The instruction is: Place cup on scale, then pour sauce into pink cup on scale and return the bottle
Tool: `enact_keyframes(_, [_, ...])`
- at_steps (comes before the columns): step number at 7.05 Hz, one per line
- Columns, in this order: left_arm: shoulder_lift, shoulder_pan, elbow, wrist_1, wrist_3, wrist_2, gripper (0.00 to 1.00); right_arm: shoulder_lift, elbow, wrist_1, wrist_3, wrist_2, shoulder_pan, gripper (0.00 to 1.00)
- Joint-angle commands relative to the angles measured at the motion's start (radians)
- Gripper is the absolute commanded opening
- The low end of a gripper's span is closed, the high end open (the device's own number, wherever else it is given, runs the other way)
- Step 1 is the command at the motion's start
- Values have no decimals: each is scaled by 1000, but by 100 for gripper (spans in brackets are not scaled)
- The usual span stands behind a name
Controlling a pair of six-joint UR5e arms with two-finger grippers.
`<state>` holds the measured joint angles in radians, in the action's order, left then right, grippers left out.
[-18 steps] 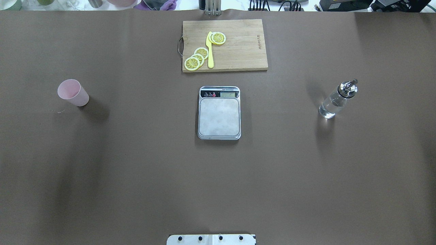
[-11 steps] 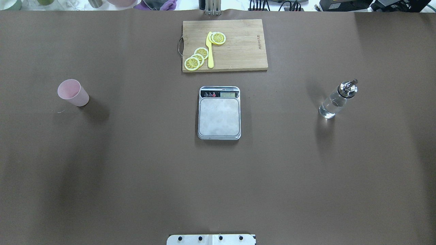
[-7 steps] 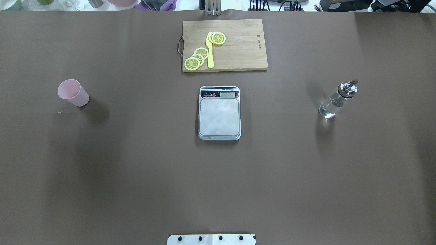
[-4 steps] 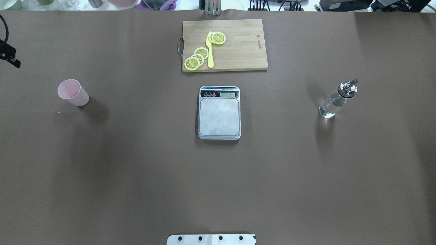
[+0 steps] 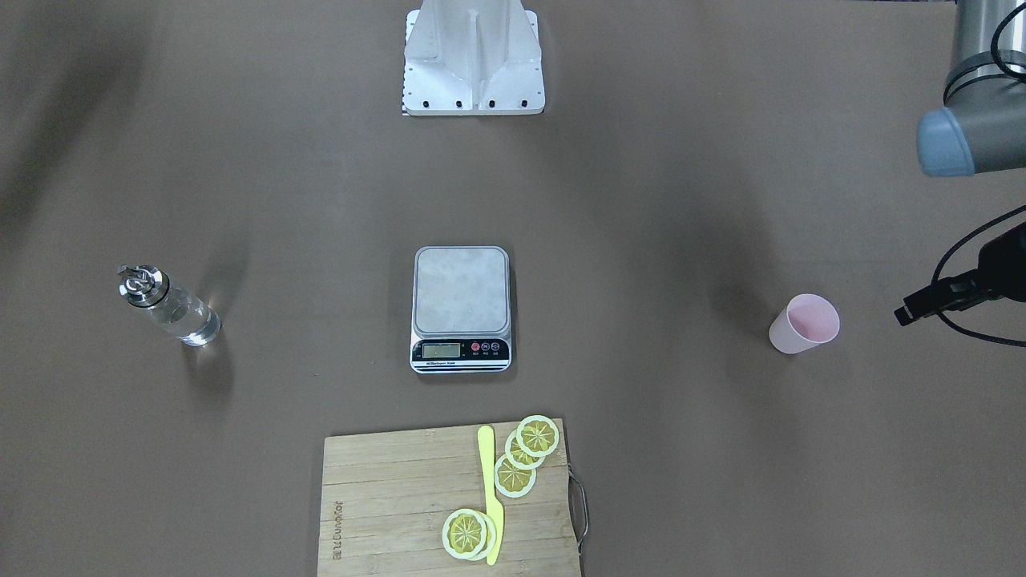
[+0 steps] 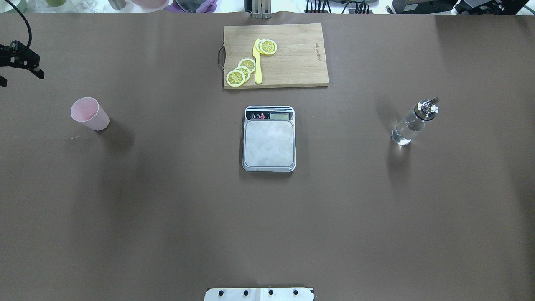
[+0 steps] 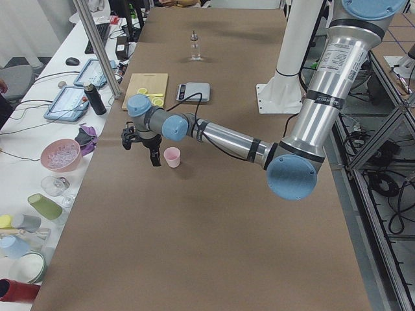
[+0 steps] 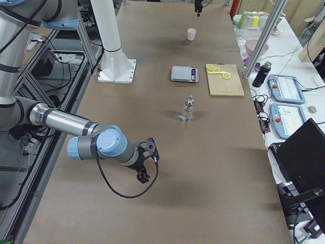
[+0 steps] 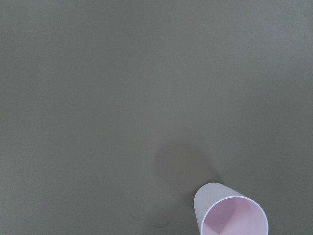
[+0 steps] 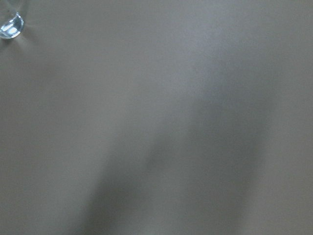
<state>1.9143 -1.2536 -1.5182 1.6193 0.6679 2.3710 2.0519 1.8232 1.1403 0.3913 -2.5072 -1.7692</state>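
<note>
The pale pink cup [image 6: 90, 113] stands upright on the table's left, also low in the left wrist view [image 9: 232, 215]. The scale [image 6: 269, 139] sits mid-table with nothing on its platform. The clear glass bottle [image 6: 413, 123] holding clear sauce stands upright on the right; its base shows in the right wrist view [image 10: 11, 25]. My left gripper [image 6: 21, 79] is open and empty at the left edge, beyond the cup and apart from it. My right gripper [image 8: 148, 165] hangs above the table near the robot's side, away from the bottle [image 8: 188, 109]; it is open.
A wooden cutting board [image 6: 292, 58] with lemon slices [image 6: 241, 71] and a yellow knife [image 6: 258, 62] lies just beyond the scale. The robot's base plate [image 6: 259, 294] is at the near edge. Cups and bowls stand off the far table edge [image 7: 59, 155].
My left gripper has come into the overhead view at the left edge and moved further in. Cup, scale and bottle have not moved.
</note>
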Motion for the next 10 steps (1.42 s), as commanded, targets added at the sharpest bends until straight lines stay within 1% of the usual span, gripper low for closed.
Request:
enact_keyframes(1, [19, 26, 42, 10, 1, 2, 97, -2, -121, -190, 47, -65, 2, 100])
enact_keyframes(2, [16, 46, 41, 10, 7, 4, 97, -16, -221, -335, 37, -126, 7, 100])
enact_keyframes(3, [15, 71, 39, 11, 62, 2, 93, -44, -263, -391, 38, -169, 10, 100])
enact_keyframes(4, [8, 85, 39, 22, 68, 1, 93, -64, -266, -433, 35, -233, 16, 100])
enact_keyframes(5, [-10, 91, 47, 75, 68, 1, 93, -122, -271, -423, 32, -264, 25, 100])
enact_keyframes(6, [-20, 95, 62, 127, 67, -6, 90, -169, -275, -415, -42, -265, 65, 100])
enact_keyframes(7, [-23, 115, 70, 167, 71, -25, 90, -182, -275, -424, -76, -256, 121, 100])
enact_keyframes(8, [-24, 123, 62, 168, 79, -27, 90, -182, -277, -435, -74, -262, 163, 100])
enact_keyframes(9, [-24, 135, 58, 169, 105, -27, 89, -187, -277, -497, -77, -260, 218, 100])
enact_keyframes(10, [-24, 149, 53, 171, 108, -27, 88, -220, -277, -513, -78, -248, 258, 100])
